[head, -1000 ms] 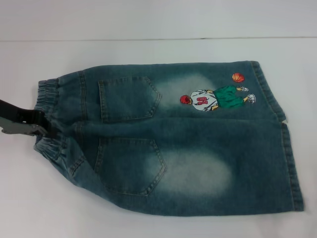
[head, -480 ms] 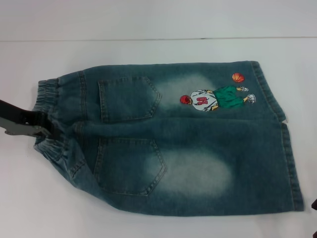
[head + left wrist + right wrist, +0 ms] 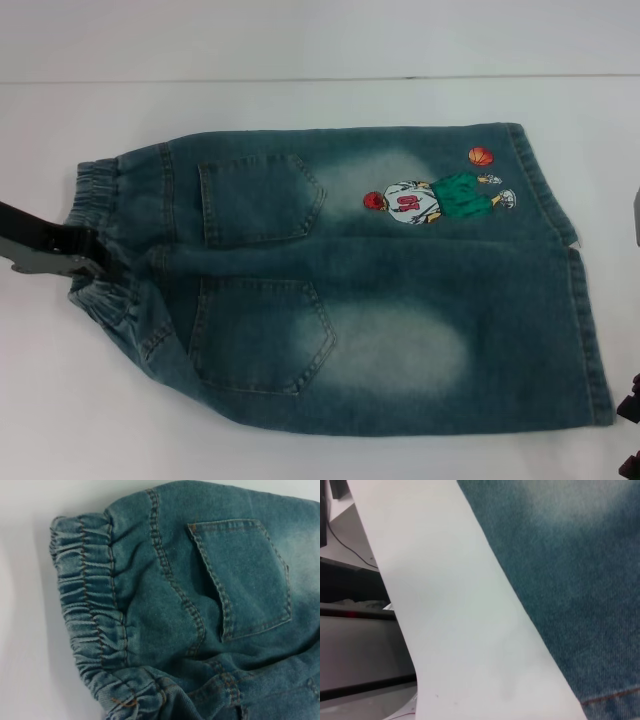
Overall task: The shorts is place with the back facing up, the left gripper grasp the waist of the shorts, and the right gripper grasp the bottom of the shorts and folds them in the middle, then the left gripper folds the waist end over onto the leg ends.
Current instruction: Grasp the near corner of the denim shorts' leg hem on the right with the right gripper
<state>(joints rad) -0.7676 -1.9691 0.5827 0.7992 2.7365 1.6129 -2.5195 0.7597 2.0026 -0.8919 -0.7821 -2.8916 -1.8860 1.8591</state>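
Observation:
The shorts [image 3: 400, 300] lie flat with the back up, both back pockets and the basketball-player cartoon [image 3: 435, 198] showing. The gathered waist [image 3: 95, 190] is at the left and the straight leg ends [image 3: 590, 330] are at the right. My left gripper [image 3: 90, 260] reaches in from the left and sits on the middle of the waistband, shut on the puckered fabric. The left wrist view shows the elastic waist [image 3: 85, 595] and one pocket [image 3: 245, 575], with no fingers in it. Only black bits of my right gripper [image 3: 632, 435] show at the lower right edge, beside the hem.
The white table [image 3: 300, 100] runs round the shorts, its far edge near the top. A grey piece [image 3: 637, 215] pokes in at the right edge. In the right wrist view the table edge [image 3: 395, 605] drops to dark shelving [image 3: 350, 630] beside denim [image 3: 570, 580].
Black parts of the right gripper have come further into view at the lower right edge, and a grey piece has appeared at the right edge. The left gripper and shorts have barely moved.

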